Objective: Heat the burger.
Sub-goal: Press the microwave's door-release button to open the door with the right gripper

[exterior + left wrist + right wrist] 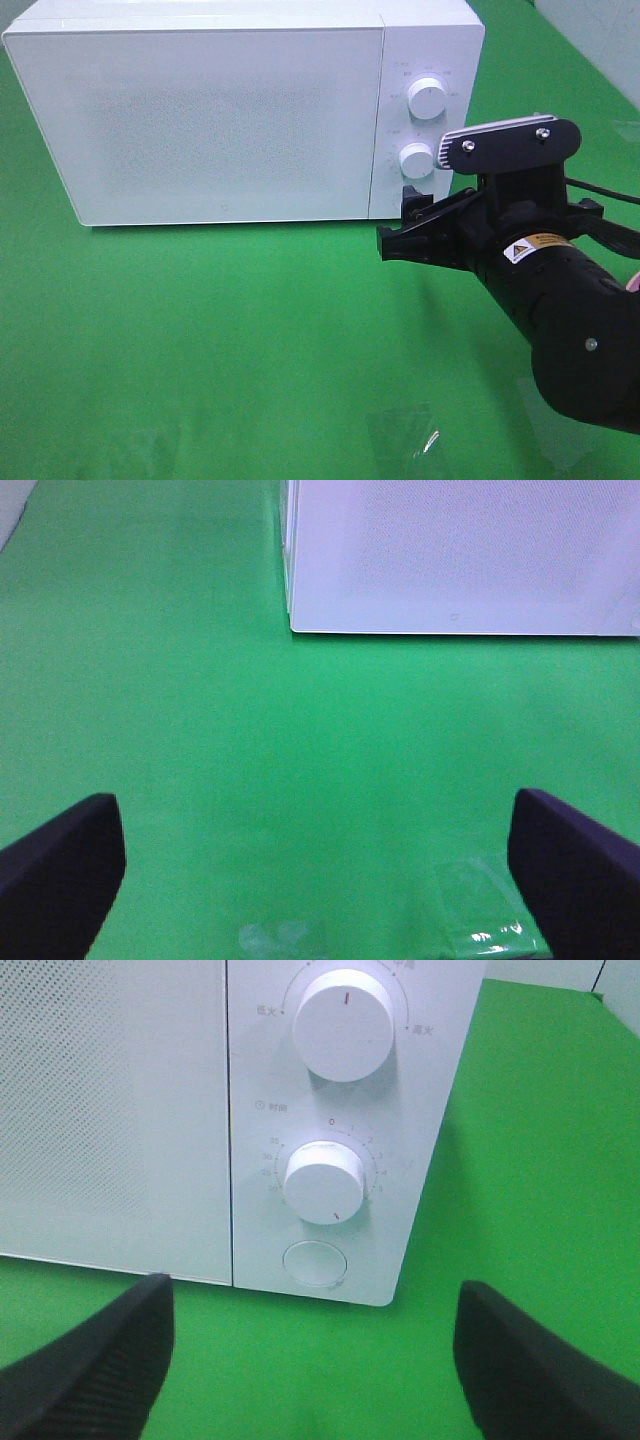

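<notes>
In the right wrist view, on the control panel of the microwave, the upper dial has 低火 on its door side and 高火 on its outer side; a third mark above it is cut off. The lower dial is headed 时间 beside a clock sign, with 0 at its top and a ring of small, blurred figures running up to about 35. In the exterior high view, right of centre, a yellow sticker with a black warning triangle sits on the right arm, its print too small to read.

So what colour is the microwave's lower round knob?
White; the lower round knob shows best in the right wrist view.
</notes>
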`<state>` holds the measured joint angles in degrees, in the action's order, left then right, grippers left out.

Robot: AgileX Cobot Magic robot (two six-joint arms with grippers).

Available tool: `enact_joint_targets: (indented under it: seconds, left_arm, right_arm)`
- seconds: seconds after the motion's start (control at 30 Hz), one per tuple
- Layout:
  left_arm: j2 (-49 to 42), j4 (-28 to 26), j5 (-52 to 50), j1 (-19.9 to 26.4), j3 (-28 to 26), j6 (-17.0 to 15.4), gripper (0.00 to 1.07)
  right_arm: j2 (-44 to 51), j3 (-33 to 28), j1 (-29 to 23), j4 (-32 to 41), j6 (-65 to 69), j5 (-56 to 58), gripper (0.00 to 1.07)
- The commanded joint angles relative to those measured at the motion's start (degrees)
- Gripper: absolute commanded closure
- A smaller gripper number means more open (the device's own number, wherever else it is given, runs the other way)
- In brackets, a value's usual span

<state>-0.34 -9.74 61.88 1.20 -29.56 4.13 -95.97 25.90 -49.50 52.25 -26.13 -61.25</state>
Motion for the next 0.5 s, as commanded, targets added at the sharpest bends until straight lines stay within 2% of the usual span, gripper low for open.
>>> enact_joint_targets:
  seconds: [0.03,0.13,0.2,0.23,0.27,0.3,0.33,0.37,0.4,0.43,0.47,0.5]
  left_arm:
    - [-0.23,-0.46,-0.86,0.06,0.06,0.17,0.09]
    - [-0.23,-0.46,-0.86,0.06,0.06,0.17,0.09]
    - [-0.23,-0.46,-0.86,0.06,0.06,0.17,0.09]
    - [-0.23,-0.46,-0.86,0.06,0.06,0.17,0.09]
    - [-0.23,-0.46,-0.86,0.06,0.06,0.17,0.09]
    - [-0.23,-0.46,-0.86,0.06,0.06,0.17,0.09]
    - [-0.23,-0.46,-0.86,0.06,0.06,0.17,0.09]
    - [-0.23,-0.46,-0.86,0.06,0.06,0.17,0.09]
    - [-0.23,-0.46,-0.86,0.06,0.06,0.17,0.09]
    - [-0.23,-0.46,-0.86,0.06,0.06,0.17,0.09]
    - [-0.23,-0.46,-0.86,0.06,0.06,0.17,0.09]
    - [-0.23,-0.46,-0.86,0.06,0.06,0.17,0.09]
  right_arm:
    - [-0.06,0.34,0.0,-0.46,6.02,-0.69,0.44]
    - [-0.06,0.34,0.0,-0.46,9.8,-0.69,0.49]
    - [-0.06,0.34,0.0,-0.46,16.79,-0.69,0.6]
    - [-0.06,0.34,0.0,-0.46,16.79,-0.69,0.6]
    - [-0.06,0.34,0.0,-0.46,22.86,-0.69,0.68]
    - [-0.06,0.34,0.0,-0.46,22.86,-0.69,0.68]
    - [-0.06,0.34,0.0,-0.57,29.79,-0.69,0.76]
    - [-0.06,0.34,0.0,-0.57,29.79,-0.69,0.76]
    - [-0.06,0.34,0.0,-0.57,37.7,-0.74,0.84]
    - [-0.06,0.34,0.0,-0.57,37.7,-0.74,0.84]
    - [-0.06,0.34,0.0,-0.57,46.58,-0.69,0.9]
    - [-0.06,0.34,0.0,-0.57,46.58,-0.69,0.9]
